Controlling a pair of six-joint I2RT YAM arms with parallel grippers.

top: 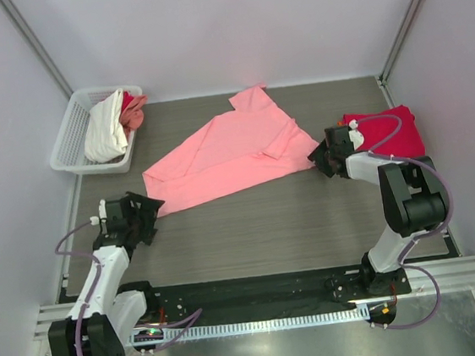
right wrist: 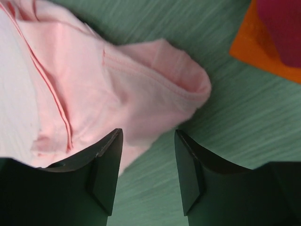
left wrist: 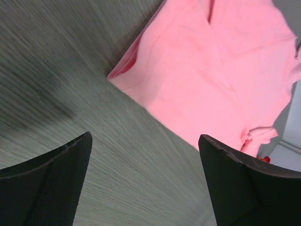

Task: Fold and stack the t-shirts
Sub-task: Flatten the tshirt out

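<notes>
The large salmon-pink soft-cloth t-shirt (top: 226, 154), limp and light, sprawls mid-worktop (top: 268, 226), so with my left fingers (left wrist: 47, 188) spread wide and empty and my right fingers (right wrist: 103, 174) half-spread at its right sleeve, I'd pinch seamed hems.

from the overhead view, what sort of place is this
Likely a robot lab test cell: plain white walls box in the table, two arms bolted at its near edge, a pink t-shirt laid out.

A white plastic lattice basket (top: 66, 143) sits at the far left corner of the grey wood-grain table (top: 268, 221). Pale walls (top: 222, 27) enclose it. A slotted rail (top: 261, 324), probably metal, runs along the near edge.
</notes>
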